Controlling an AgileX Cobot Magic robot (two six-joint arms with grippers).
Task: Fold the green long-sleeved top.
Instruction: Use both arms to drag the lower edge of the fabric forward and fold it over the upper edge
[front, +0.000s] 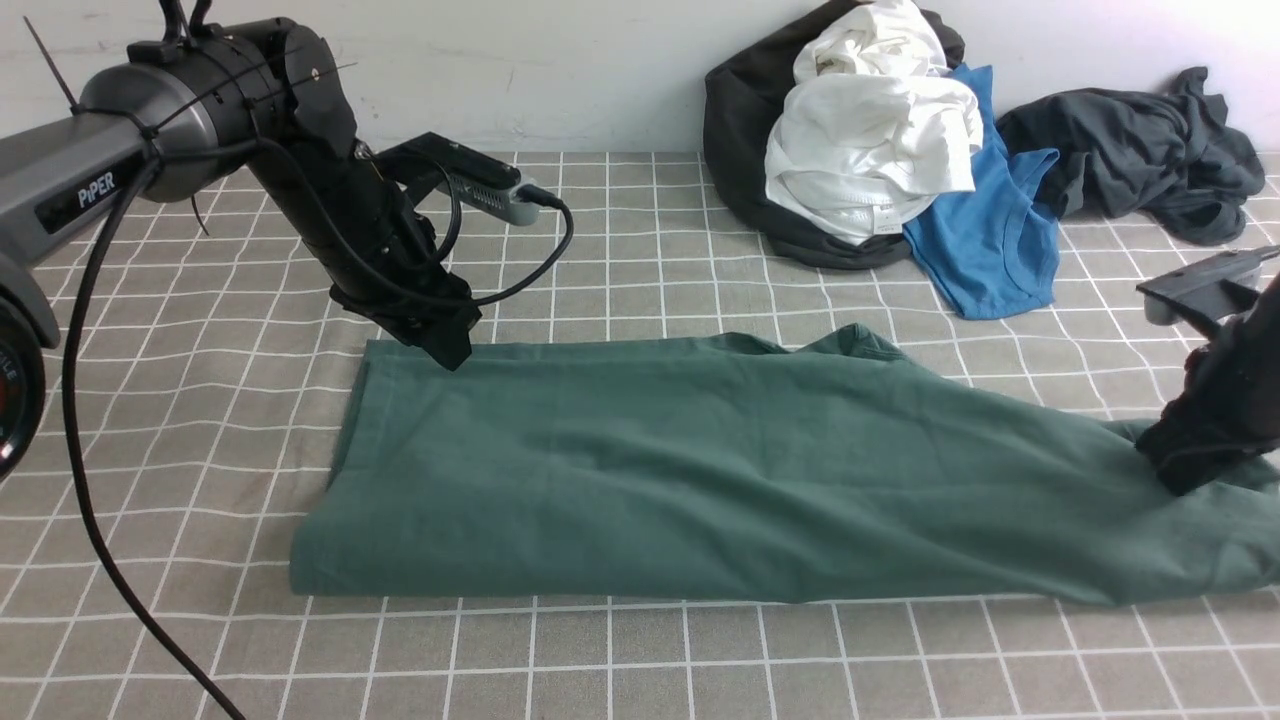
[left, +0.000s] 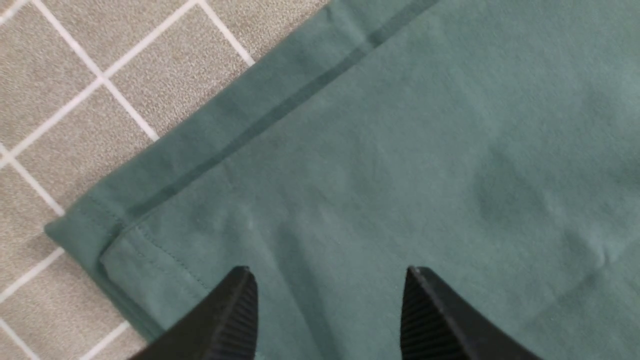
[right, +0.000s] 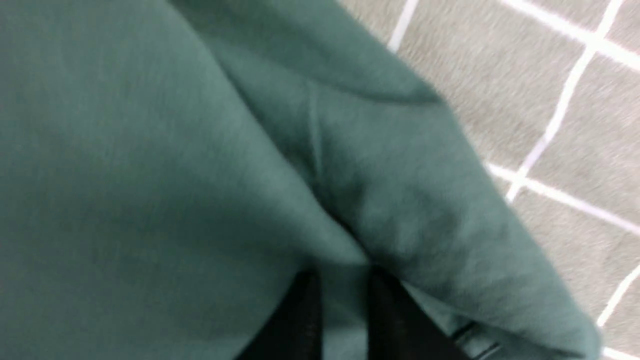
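Note:
The green long-sleeved top (front: 700, 470) lies folded in a long band across the checked tablecloth, its hem at the left and its neck at the far edge. My left gripper (front: 450, 350) hovers over the far left hem corner. In the left wrist view it (left: 327, 272) stands open, with the top (left: 400, 150) flat beneath and nothing between the fingers. At the right end my right gripper (front: 1185, 480) presses down into the cloth. The right wrist view shows that gripper (right: 340, 275) still slightly open, closing over the top (right: 150, 175), with a fold bunched just ahead.
At the back lies a pile of a black garment (front: 740, 130), a white one (front: 870, 130) and a bright blue tee (front: 990, 240). A dark grey garment (front: 1140, 150) is at the back right. A black cable (front: 90, 500) hangs from the left arm.

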